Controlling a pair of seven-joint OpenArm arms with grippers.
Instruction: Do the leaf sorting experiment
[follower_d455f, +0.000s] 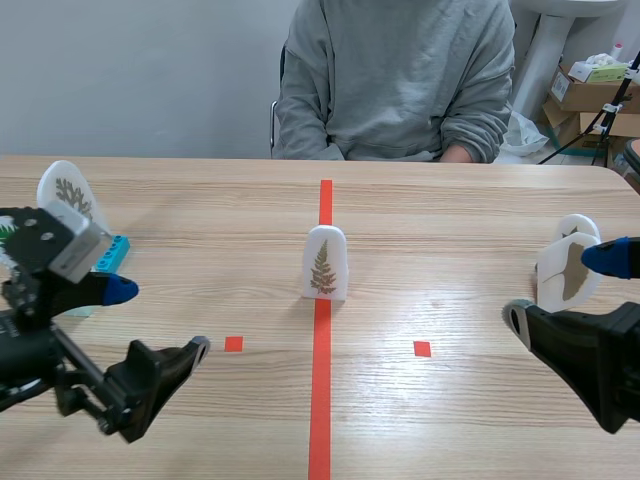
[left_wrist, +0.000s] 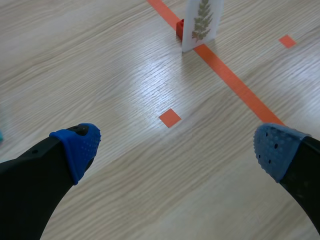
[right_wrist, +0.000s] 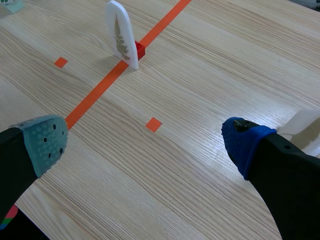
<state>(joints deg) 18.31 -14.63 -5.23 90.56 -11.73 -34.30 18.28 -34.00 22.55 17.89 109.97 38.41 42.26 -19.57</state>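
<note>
Jaws on both the left gripper (follower_d455f: 160, 318) (left_wrist: 177, 147) and the right gripper (follower_d455f: 560, 290) (right_wrist: 146, 142) are spread wide open. Between them, farther out, the white arched card with a fern leaf print (follower_d455f: 325, 262) (left_wrist: 202, 22) (right_wrist: 121, 34) stands upright on the orange-red centre line of the light wooden surface (follower_d455f: 450, 220), with a small red block (left_wrist: 179, 29) (right_wrist: 140, 49) at its foot. Far left there's another white leaf card (follower_d455f: 68, 192) by a blue block (follower_d455f: 112, 252). A white card with a brownish leaf (follower_d455f: 568, 265) sits just beside the right gripper. Across the surface sits a person in a grey sweatshirt (follower_d455f: 395, 80).
</note>
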